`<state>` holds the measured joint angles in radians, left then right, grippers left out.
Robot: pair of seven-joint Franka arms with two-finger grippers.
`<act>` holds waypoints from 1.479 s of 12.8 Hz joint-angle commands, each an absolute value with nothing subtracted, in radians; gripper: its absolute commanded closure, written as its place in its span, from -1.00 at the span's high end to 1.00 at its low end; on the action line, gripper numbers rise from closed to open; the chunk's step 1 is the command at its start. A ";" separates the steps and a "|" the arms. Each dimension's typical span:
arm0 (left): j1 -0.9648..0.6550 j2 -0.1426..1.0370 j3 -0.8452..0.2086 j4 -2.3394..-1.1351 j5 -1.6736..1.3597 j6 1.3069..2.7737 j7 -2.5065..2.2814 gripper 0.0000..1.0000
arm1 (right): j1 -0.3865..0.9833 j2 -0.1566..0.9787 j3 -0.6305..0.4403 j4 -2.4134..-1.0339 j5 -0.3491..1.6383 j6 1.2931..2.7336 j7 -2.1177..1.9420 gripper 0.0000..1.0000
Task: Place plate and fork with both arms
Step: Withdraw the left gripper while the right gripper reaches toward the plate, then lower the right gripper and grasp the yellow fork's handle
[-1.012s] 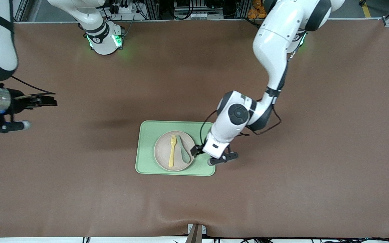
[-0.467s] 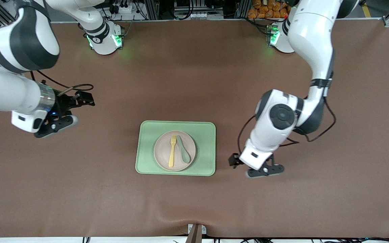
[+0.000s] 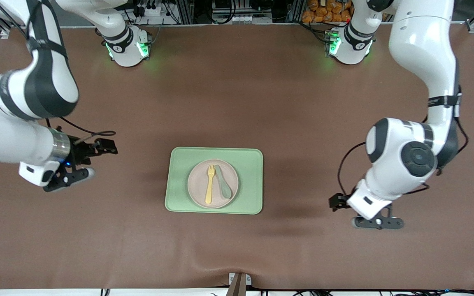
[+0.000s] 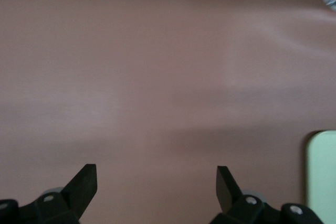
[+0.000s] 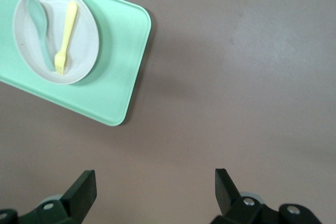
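A green tray (image 3: 253, 181) sits mid-table, and the plate (image 3: 198, 191) lies on it. The yellow fork (image 3: 210, 183) rests on the plate beside a grey-green knife (image 3: 223, 183). The left gripper (image 3: 346, 209) hovers over bare table toward the left arm's end, well apart from the tray, fingers apart and empty. The right gripper (image 3: 91, 158) hovers toward the right arm's end, also spread and empty. The plate looks stiff and smooth, best pinched at its rim; the fork looks light, best taken at mid-handle.
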<state>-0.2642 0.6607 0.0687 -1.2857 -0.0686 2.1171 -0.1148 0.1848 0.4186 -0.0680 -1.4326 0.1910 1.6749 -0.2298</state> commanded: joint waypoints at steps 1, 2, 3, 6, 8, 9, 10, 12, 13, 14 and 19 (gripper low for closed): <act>-0.201 0.601 0.054 -1.305 -0.046 2.021 -0.035 1.00 | 0.219 0.506 -0.061 -1.387 0.213 1.796 -0.236 1.00; -0.175 0.580 0.048 -1.305 -0.034 1.996 -0.009 1.00 | 0.254 0.531 -0.061 -1.385 0.212 1.859 -0.235 1.00; -0.148 0.556 0.032 -1.305 -0.032 1.970 0.023 1.00 | 0.296 0.555 -0.061 -1.385 0.212 1.932 -0.224 1.00; -0.109 0.462 0.006 -1.313 -0.028 1.782 0.029 1.00 | 0.400 0.629 -0.063 -1.385 0.209 2.071 -0.070 1.00; -0.039 0.413 -0.043 -1.313 -0.028 1.706 0.063 1.00 | 0.451 0.663 -0.064 -1.387 0.196 2.155 0.041 1.00; -0.017 0.396 -0.060 -1.315 -0.018 1.669 0.070 1.00 | 0.456 0.681 -0.066 -1.387 0.195 2.173 0.107 1.00; -0.018 0.381 -0.061 -1.313 0.004 1.636 0.075 1.00 | 0.450 0.699 -0.066 -1.387 0.196 2.193 0.150 1.00; -0.034 0.322 -0.067 -1.325 0.009 1.576 0.058 1.00 | 0.451 0.730 -0.066 -1.387 0.196 2.235 0.201 1.00; -0.038 0.278 -0.078 -1.359 0.009 1.551 0.046 1.00 | 0.453 0.744 -0.066 -1.387 0.196 2.262 0.233 1.00; -0.038 0.225 -0.090 -1.412 0.008 1.555 0.026 1.00 | 0.457 0.749 -0.066 -1.387 0.196 2.284 0.274 1.00; -0.046 -0.015 -0.101 -1.694 0.005 1.629 -0.018 1.00 | 0.495 0.804 -0.067 -1.385 0.196 2.348 0.374 1.00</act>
